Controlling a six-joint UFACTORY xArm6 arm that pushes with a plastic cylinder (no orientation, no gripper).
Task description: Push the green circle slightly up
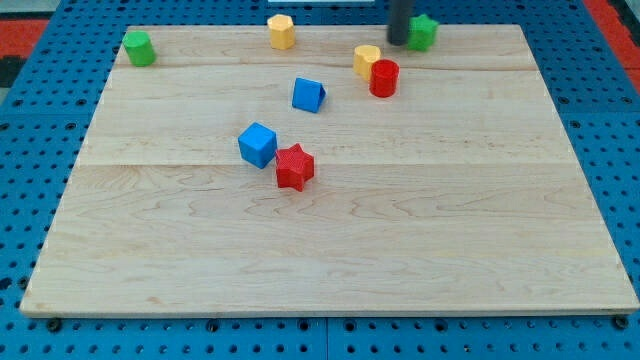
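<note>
A green round block, the green circle (138,47), stands near the board's top left corner. My tip (398,43) is far from it, at the view's top right, touching or almost touching the left side of a second green block (424,32) that looks star-shaped. The dark rod comes down from the view's top edge.
A yellow hexagon block (281,31) sits at the top centre. A yellow block (366,60) touches a red cylinder (384,77) just below my tip. A blue triangle (308,95), a blue cube (258,144) and a red star (294,167) lie mid-board. The wooden board (450,250) rests on a blue perforated table.
</note>
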